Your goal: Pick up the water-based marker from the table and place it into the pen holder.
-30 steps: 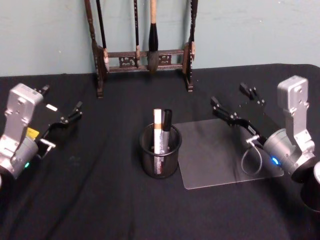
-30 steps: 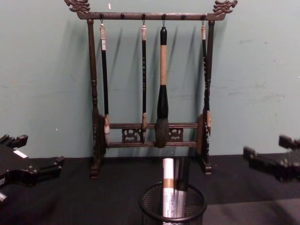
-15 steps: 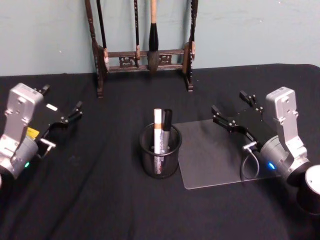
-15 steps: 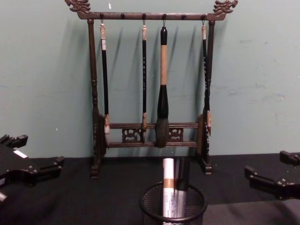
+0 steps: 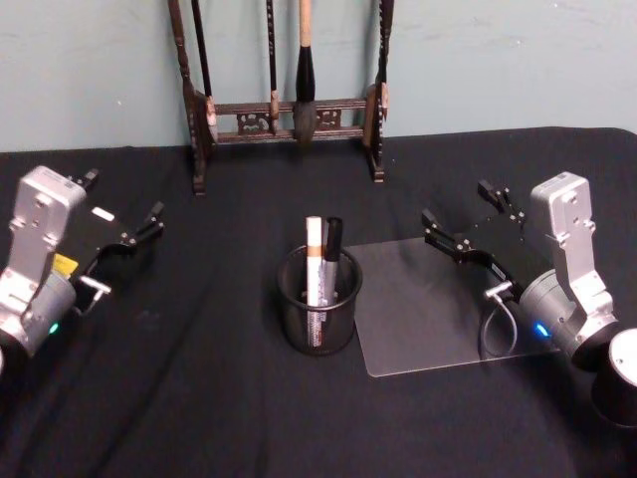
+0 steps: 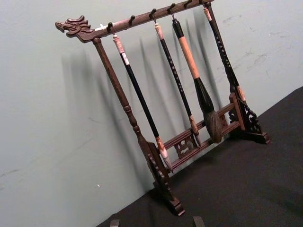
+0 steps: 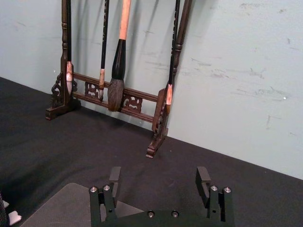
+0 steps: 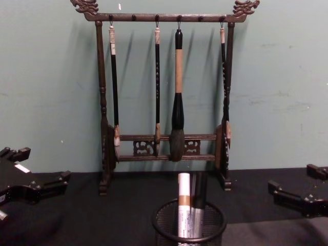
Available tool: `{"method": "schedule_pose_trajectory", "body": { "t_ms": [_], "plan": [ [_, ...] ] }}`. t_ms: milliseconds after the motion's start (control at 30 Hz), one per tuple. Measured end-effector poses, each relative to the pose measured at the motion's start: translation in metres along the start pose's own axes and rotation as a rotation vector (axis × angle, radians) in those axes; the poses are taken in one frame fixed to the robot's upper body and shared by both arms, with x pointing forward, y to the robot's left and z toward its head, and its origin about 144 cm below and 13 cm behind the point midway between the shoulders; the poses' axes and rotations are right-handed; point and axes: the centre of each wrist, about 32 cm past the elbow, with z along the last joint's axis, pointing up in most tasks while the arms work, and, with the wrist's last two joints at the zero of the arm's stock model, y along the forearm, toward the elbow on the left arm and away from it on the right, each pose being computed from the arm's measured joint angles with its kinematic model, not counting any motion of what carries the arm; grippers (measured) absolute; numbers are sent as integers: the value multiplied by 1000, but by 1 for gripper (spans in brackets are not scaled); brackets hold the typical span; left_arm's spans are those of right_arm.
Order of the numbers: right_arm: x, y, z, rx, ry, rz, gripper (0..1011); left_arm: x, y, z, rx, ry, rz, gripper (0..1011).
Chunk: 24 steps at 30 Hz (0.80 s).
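White marker with a brown band (image 5: 315,261) stands in the small round black mesh pen holder (image 5: 318,317) | left gripper (image 5: 121,211) at 9 o'clock, jaws apart | right gripper (image 5: 466,220) at 3 o'clock, jaws apart, empty

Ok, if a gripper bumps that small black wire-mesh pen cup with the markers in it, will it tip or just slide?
The black wire-mesh pen cup looks thin-walled, so probably light and easily shoved. The white marker and the black marker stand well above its rim, so a high knock could tip it. On the black tablecloth it may drag rather than slide.
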Motion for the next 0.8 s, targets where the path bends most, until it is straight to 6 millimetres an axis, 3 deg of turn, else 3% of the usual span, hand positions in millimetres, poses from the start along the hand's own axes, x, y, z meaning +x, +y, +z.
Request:
{"method": "schedule_pose_trajectory", "body": {
  "t_ms": [800],
  "plan": [
    [0, 0, 0, -1, 2, 1, 1002, 0, 0, 0, 0, 0, 0, 1001]
  ]
}}
